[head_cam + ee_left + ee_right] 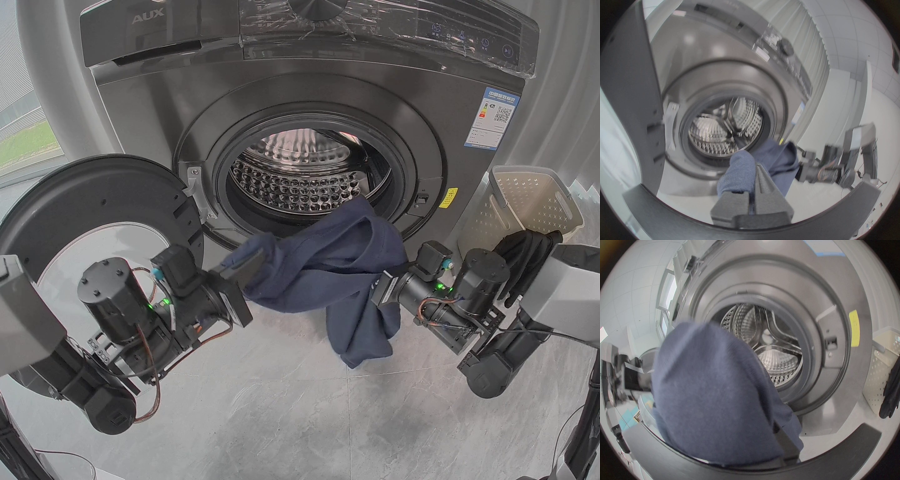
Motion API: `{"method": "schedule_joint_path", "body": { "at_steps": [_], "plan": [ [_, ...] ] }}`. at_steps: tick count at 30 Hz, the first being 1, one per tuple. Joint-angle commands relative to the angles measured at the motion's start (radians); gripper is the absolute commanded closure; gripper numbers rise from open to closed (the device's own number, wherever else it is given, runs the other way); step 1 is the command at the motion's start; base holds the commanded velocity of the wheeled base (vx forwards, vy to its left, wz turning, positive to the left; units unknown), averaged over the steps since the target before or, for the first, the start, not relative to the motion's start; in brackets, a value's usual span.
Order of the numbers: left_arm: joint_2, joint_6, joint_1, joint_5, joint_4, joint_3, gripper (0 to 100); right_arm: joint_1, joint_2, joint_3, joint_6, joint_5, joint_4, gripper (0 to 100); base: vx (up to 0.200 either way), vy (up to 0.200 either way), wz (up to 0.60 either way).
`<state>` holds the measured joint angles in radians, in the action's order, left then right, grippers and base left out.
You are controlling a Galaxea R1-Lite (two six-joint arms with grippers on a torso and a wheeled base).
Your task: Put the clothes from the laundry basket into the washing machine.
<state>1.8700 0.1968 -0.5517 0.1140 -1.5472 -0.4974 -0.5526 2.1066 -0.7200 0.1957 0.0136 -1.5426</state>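
navy shirt point(331, 262) is off the floor and strung between the two arms, right in front of the washing machine point(350, 94). the machine's round door point(94, 200) is swung wide open to the left, and you can see straight into the shiny drum point(294, 181).

left gripper point(245, 265) is clamped tight on the left end of the shirt. the left wrist view shows it well: the two grey fingers point(767, 187) are pinched together with a wad of blue cloth sticking out between them.

right gripper point(382, 289) sits at the right end of the shirt, near the lower right of the opening. the cloth is bunched all over it, so i honestly can't tell if it's pinching the shirt or just carrying it.

the shirt's top fold lines up with the lower lip of the opening in the head view, but none of it is inside the drum. it sags in the middle, and a long tail hangs down toward the grey tiled floor point(281, 406). can't tell if the tail touches.

laundry basket point(531, 200), a cream one with holes, sits on the right just beside the machine. something black point(528, 250) is draped over its near rim.
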Motion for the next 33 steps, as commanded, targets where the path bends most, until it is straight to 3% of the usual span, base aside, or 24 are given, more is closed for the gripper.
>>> {"method": "schedule_joint_path", "body": {
  "at_steps": [1,6,22,23,26,33],
  "plan": [
    [0.141,-0.027,-0.011,0.004,-0.002,0.063,100,-0.003,-0.106,0.021,-0.004,0.003,-0.001,100,0.0,0.0,0.0],
    [0.216,-0.048,-0.027,0.016,-0.004,0.091,100,-0.029,-0.109,-0.007,-0.004,-0.003,-0.001,100,0.0,0.0,0.0],
    [0.275,-0.046,-0.048,0.021,-0.005,0.063,100,-0.053,-0.106,-0.041,-0.006,-0.012,-0.001,100,0.0,0.0,0.0],
    [0.275,-0.046,-0.048,0.021,-0.005,0.063,0,-0.055,-0.105,-0.042,-0.007,-0.012,-0.001,100,0.0,0.0,0.0],
    [0.27,-0.037,-0.051,0.019,-0.005,0.066,0,-0.056,-0.1,-0.062,-0.007,-0.012,-0.001,100,0.0,0.0,0.0],
    [0.216,-0.045,-0.079,0.022,-0.005,0.102,0,-0.053,-0.074,-0.081,-0.01,-0.015,-0.001,100,0.0,0.0,0.0]
  ]
}}
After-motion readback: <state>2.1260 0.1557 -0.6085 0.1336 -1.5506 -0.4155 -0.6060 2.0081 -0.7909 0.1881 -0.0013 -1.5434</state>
